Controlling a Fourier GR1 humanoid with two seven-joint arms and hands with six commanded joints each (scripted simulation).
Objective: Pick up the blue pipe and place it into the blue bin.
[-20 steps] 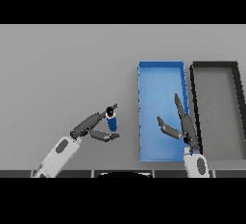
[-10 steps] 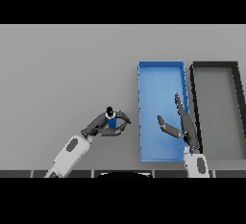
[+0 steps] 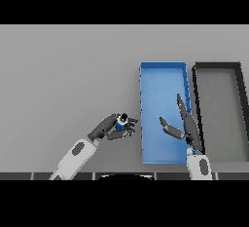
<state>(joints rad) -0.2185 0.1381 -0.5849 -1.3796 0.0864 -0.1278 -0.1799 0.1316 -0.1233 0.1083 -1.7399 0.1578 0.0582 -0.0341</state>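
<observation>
Item held: the blue pipe (image 3: 120, 122), a short piece with a dark end cap, was up off the grey table (image 3: 68, 75) in my left hand (image 3: 113, 128).
Left hand state: my fingers and thumb were curled round the pipe and pinched it near its lower part; the dark end stood clear above them.
Position of item: just beside the near left wall of the blue bin (image 3: 144, 104), outside it, not over its floor.
Right hand: my right hand (image 3: 184, 126) hung over the near part of the blue bin, fingers straight and spread, thumb out to the side, holding nothing.
Neighbouring item: a dark bin (image 3: 195, 89) stood just beside the blue one on its far right side.
Risk one: I judged the grip shallow, so the pipe could tip or slip out during the carry across.
Risk two: I judged the bin wall close to my knuckles; a low crossing could catch the rim and shove the bin.
Risk three: my right hand filled the near part of the bin, so a drop there could strike it.
Risk four: an overshoot could send the pipe toward the dark bin.
</observation>
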